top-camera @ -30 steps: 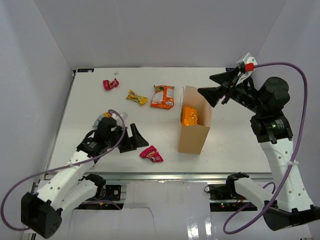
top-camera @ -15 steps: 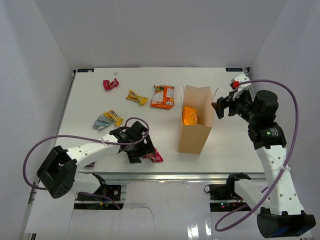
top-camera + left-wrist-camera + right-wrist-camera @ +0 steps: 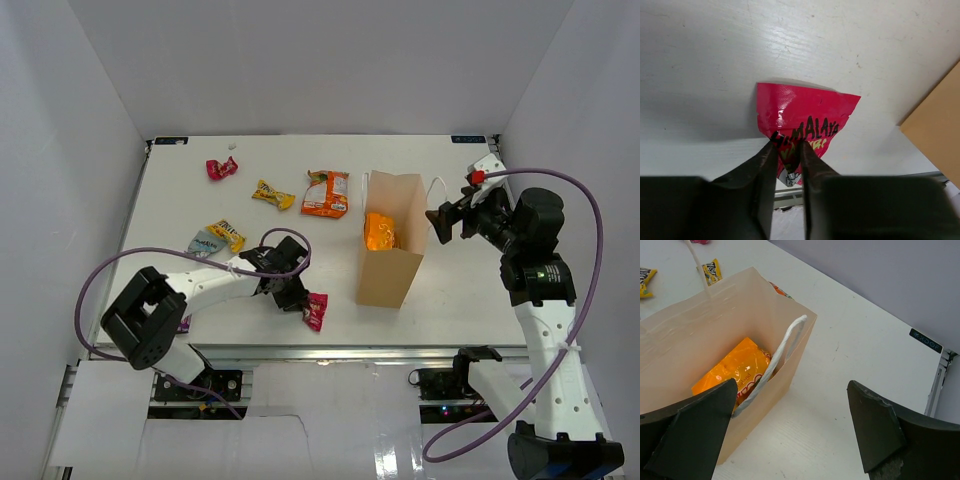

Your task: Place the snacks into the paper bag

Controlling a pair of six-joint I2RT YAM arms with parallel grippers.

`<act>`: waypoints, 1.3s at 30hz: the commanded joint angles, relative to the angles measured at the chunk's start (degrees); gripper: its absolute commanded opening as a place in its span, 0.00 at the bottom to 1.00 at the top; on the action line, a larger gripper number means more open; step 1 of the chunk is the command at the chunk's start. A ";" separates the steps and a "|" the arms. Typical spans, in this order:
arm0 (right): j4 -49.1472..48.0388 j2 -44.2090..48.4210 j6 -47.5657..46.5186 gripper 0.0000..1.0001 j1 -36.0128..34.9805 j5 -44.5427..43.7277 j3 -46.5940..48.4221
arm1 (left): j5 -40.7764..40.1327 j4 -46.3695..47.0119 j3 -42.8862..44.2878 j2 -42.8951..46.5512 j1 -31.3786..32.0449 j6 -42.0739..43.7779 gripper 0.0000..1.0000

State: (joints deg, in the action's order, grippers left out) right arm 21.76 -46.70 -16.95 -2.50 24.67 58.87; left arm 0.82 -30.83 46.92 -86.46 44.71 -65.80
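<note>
My left gripper [image 3: 788,150] is pinching the red packet [image 3: 805,107]; my right gripper [image 3: 790,390] (jaws spread wide) is hovering at three o'clock of the paper bag [image 3: 685,325].

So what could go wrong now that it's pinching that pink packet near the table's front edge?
The left gripper grips the pink-red packet only by its edge, so it might slip out when lifted. The paper bag stands free, the right gripper open beside it; a nudge could tip it. The white handles stand up beside the opening and might catch the packet.
</note>
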 commanded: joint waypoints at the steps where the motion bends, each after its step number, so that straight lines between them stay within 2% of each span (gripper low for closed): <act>1: -1.81 0.99 0.60 0.96 0.57 2.40 -0.16 | -2.22 0.94 0.11 2.78 -0.24 -0.38 0.28; 5: -1.90 1.08 1.48 0.96 0.66 4.42 0.80 | -4.24 2.00 0.63 6.81 -0.24 2.42 0.08; 8: -1.98 1.08 2.18 0.96 0.83 4.86 2.21 | -5.74 3.14 1.68 13.22 -0.24 6.45 0.01; 13: -2.33 0.47 3.76 0.96 1.10 5.22 4.49 | -6.36 8.06 4.14 27.27 -0.24 14.02 0.00; 17: -3.21 -0.06 4.82 0.96 1.27 5.48 5.64 | -2.50 13.94 8.01 32.92 -0.24 20.69 0.00; 20: -3.74 -0.41 5.43 0.96 1.36 5.57 5.64 | 3.73 16.59 15.27 31.27 -0.15 22.64 0.00; 25: -4.79 -0.32 6.14 0.96 1.45 5.74 5.20 | 13.14 17.12 28.74 19.78 0.20 24.32 0.00; 30: -4.97 0.47 6.40 0.96 1.62 5.39 4.94 | 13.95 16.77 38.32 11.85 0.91 25.90 0.00; 34: -5.06 0.82 7.02 0.96 1.80 4.69 5.37 | 12.54 15.71 40.62 6.49 1.69 25.90 0.00; 36: -5.15 0.99 7.28 0.97 1.80 4.69 5.99 | 11.75 14.49 41.41 5.25 2.05 26.07 0.04; 37: -5.23 0.99 7.63 0.97 1.80 4.69 6.34 | 10.97 13.52 42.11 4.20 2.40 26.25 0.13; 38: -5.24 0.91 7.89 0.97 1.80 4.60 6.52 | 10.96 13.51 42.55 3.75 2.49 26.25 0.13; 39: -5.32 0.99 8.16 0.97 1.80 4.69 6.78 | 10.44 12.56 42.99 3.32 2.49 26.34 0.23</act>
State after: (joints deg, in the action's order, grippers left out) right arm 19.35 -46.44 -10.28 -1.04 29.76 62.61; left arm 12.27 -16.36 86.28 -83.81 46.54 -40.49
